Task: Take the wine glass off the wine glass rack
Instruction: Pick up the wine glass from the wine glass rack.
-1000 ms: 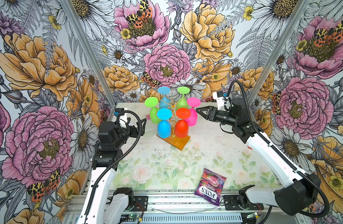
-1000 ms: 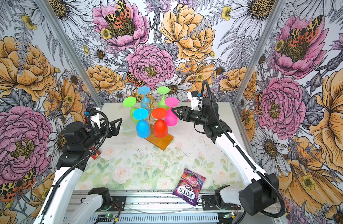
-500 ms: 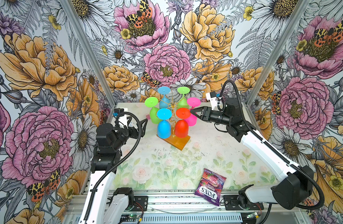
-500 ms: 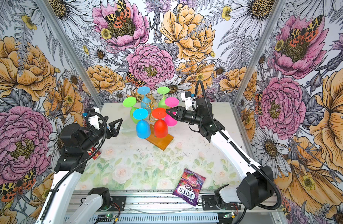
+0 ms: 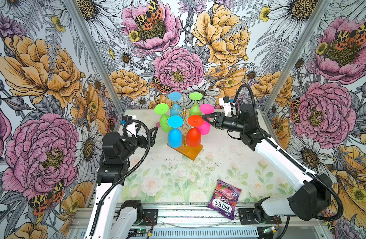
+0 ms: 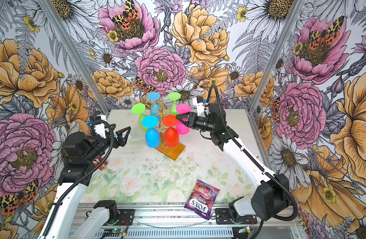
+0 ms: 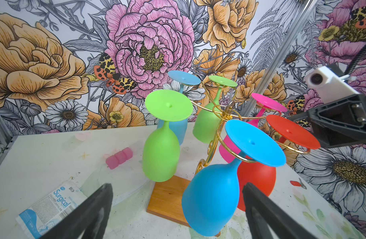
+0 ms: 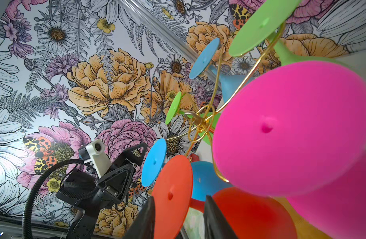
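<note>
wine glass rack [image 5: 190, 152]; bag [image 5: 224, 199] reads "fox's berries", packet [image 7: 51, 207] "surgical".

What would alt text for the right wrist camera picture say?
Two dark fingers straddle the foot of a red wine glass hanging upside down on a gold wire rack. A pink glass fills the foreground.

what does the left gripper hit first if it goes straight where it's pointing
Probably the bowl of the nearer blue wine glass on the wine glass rack; the left wrist view shows it ahead of the open jaws of the left gripper, though depth is unclear.
</note>
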`<action>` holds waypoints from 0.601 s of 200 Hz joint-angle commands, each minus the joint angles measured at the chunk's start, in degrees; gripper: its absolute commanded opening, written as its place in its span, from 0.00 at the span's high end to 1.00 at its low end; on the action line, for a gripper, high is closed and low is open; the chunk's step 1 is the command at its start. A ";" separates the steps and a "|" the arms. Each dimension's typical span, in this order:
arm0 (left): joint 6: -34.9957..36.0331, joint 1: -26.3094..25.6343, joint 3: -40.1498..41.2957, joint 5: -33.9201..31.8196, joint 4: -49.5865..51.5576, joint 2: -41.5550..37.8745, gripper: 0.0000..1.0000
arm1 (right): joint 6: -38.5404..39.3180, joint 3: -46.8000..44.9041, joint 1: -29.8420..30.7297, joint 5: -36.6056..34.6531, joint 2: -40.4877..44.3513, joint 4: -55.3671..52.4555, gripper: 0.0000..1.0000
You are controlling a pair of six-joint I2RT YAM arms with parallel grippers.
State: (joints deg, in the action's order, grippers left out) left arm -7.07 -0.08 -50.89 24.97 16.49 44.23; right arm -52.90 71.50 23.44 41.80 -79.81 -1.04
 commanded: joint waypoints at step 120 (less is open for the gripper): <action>0.66 0.34 1.06 1.20 -1.37 -1.25 0.01 | 0.26 -0.13 2.36 -0.53 -0.90 -0.41 0.87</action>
State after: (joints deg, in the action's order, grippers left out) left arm -7.07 -0.08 -50.85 24.99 16.47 43.99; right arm -53.08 71.50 25.34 41.67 -81.10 -1.45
